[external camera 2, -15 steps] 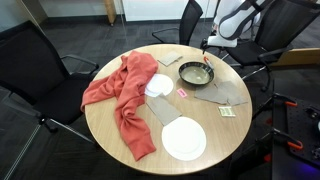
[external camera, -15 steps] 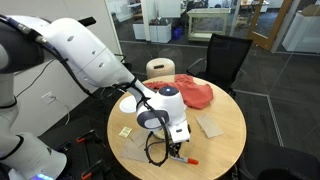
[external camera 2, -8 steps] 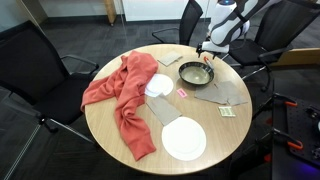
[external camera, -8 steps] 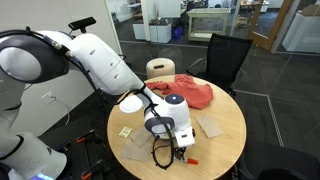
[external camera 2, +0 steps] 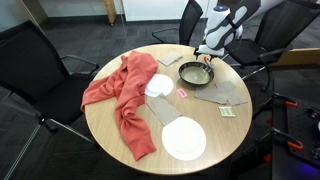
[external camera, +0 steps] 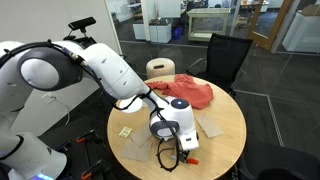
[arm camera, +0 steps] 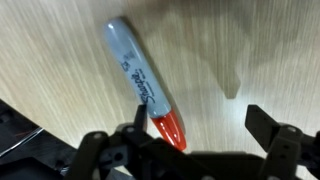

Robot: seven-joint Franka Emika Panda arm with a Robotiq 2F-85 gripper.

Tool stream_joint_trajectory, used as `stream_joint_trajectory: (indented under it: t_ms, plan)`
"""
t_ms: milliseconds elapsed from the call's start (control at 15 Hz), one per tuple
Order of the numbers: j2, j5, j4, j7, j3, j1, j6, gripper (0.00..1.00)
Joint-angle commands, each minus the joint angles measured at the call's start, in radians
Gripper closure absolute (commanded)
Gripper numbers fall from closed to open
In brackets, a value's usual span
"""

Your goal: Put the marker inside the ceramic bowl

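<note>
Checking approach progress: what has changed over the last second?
The end effector came down closer to the marker and now hangs open over its red end; nothing is grasped. The marker, the ceramic bowl and the red cloth stayed put.

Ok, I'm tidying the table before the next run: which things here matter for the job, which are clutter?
For the job: marker, ceramic bowl, open gripper.
Lying about: red cloth, white disc, yellow note, grey mats.

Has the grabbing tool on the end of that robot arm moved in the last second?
Yes. In an exterior view the tool has shifted away from the crumpled red cloth, down toward the near edge of the round wooden table.
</note>
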Motion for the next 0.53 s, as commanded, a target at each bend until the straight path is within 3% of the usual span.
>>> stream_joint_trajectory:
  t_ms: [0, 67, 467]
  plan:
    - [0.027, 0.038, 0.044, -0.025, -0.018, 0.002, -0.048, 0.25]
    - [0.031, 0.041, 0.046, -0.023, -0.021, 0.001, -0.051, 0.26]
    - [0.029, 0.047, 0.052, -0.015, -0.040, 0.000, -0.066, 0.72]
